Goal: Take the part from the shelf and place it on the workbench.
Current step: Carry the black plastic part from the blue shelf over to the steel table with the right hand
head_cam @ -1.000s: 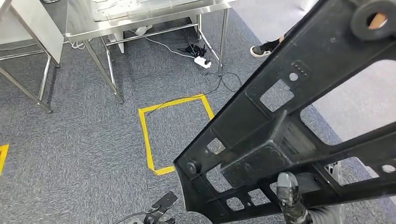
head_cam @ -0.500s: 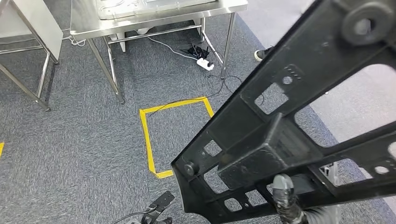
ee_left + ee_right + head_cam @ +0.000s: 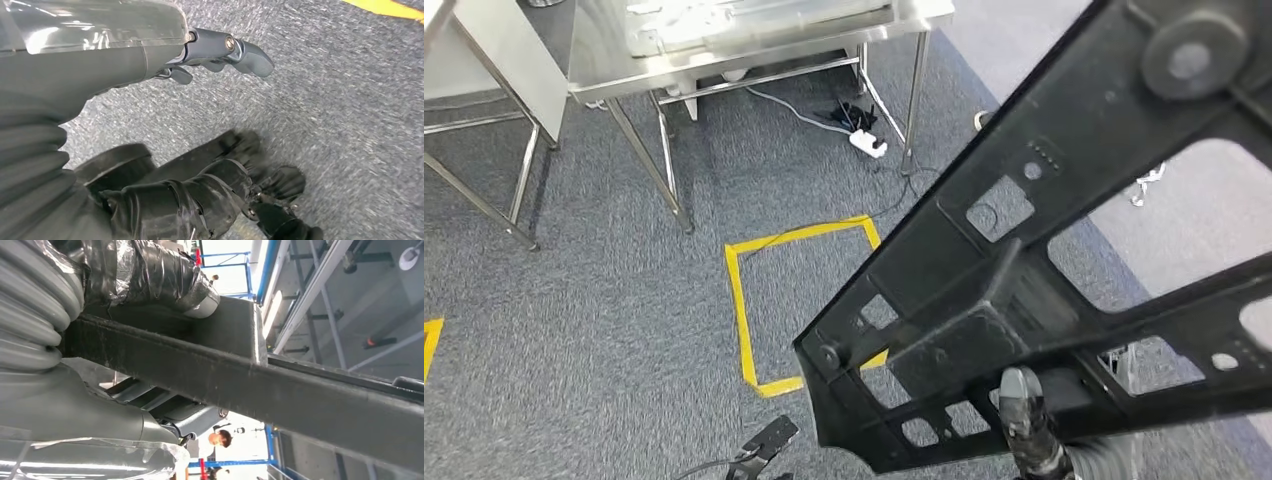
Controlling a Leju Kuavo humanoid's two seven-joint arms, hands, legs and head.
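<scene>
Large matte-black moulded plastic frame part (image 3: 1014, 300), ribbed with rectangular cut-outs: clamped in right robot hand (image 3: 1024, 420), above grey carpet floor (image 3: 604, 310). Left robot hand (image 3: 220, 50) empty, fingers loosely apart. Stainless-steel table (image 3: 754, 40) beyond.

No lettering, label, brand or number can be read anywhere here: the black part (image 3: 1044, 290) carries only moulded holes and bosses, and the yellow tape square (image 3: 754, 300) on the carpet is a plain outline with no writing on it
</scene>
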